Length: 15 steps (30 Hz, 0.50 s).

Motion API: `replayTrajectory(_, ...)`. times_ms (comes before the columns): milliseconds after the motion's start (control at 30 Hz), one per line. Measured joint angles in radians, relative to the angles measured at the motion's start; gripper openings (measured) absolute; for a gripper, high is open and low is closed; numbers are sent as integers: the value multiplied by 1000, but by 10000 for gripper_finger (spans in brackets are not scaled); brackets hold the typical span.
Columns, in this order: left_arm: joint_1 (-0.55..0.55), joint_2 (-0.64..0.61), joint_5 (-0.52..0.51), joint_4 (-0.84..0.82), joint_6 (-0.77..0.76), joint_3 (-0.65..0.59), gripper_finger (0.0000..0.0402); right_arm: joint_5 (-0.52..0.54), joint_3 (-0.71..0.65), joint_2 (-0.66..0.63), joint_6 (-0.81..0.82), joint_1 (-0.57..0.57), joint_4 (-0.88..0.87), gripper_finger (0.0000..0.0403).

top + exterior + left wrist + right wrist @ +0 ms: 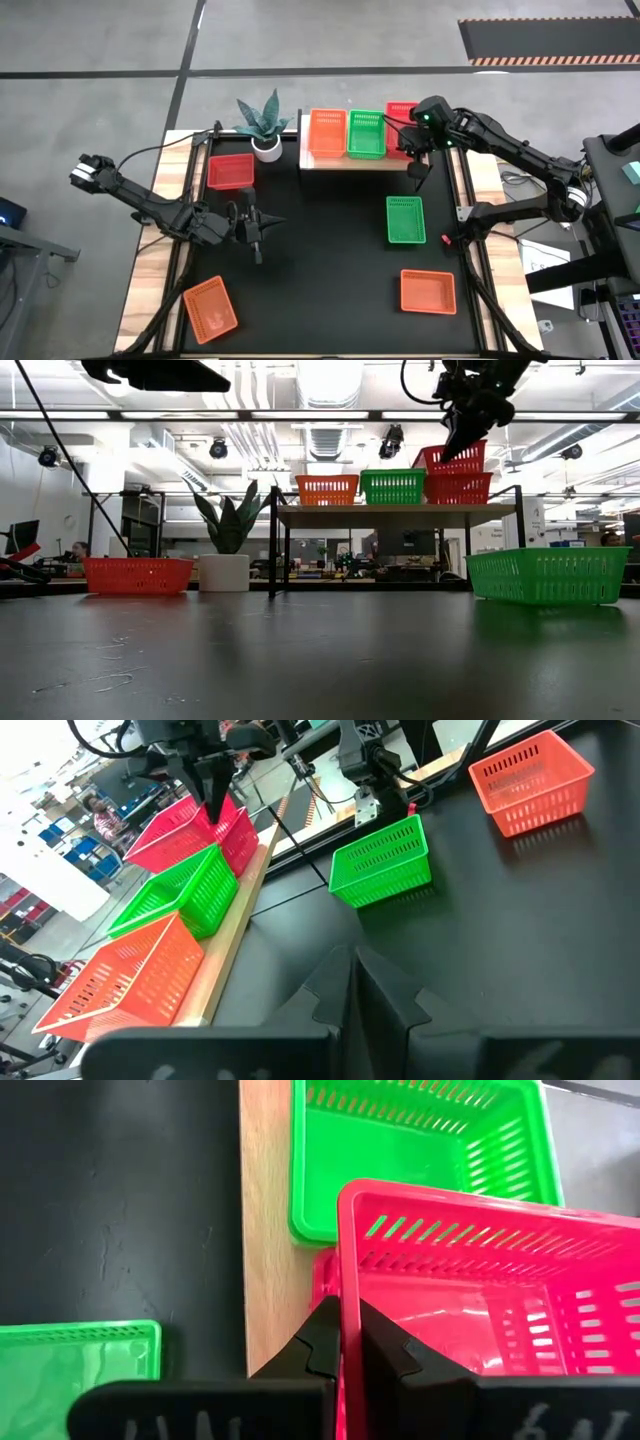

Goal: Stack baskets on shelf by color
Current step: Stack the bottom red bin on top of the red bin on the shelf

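The pale-wood shelf (pixel 330 162) stands at the table's far side. On it stand an orange basket (pixel 326 132), a green basket (pixel 366 133) and a red basket (pixel 458 488). My right gripper (pixel 414 152) is over the shelf's right end, shut on a second red basket (pixel 450 457) held above the first. My left gripper (pixel 255 226) hovers shut and empty over the table's left middle. It also shows in the left wrist view (pixel 355 990). My right gripper holds the upper red basket by the rim of its wall facing the table's near edge (pixel 347 1260). One finger is outside the wall and one inside. The fingers come from above, pointing down. The basket sits tilted over the lower red basket (pixel 322 1270).
On the black table lie a red basket (pixel 230 171) at the far left, a green basket (pixel 405 219) at the right, and orange baskets at the near right (pixel 428 291) and near left (pixel 211 308). A potted plant (pixel 264 125) stands left of the shelf.
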Motion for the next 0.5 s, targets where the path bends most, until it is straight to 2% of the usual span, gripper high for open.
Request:
replayTrajectory(200,0,0,0,0,0,0,3,9,0,0,10,0,-42,17)
replayTrajectory(500,0,0,0,0,-19,0,3,42,13,0,29,0,-62,87)
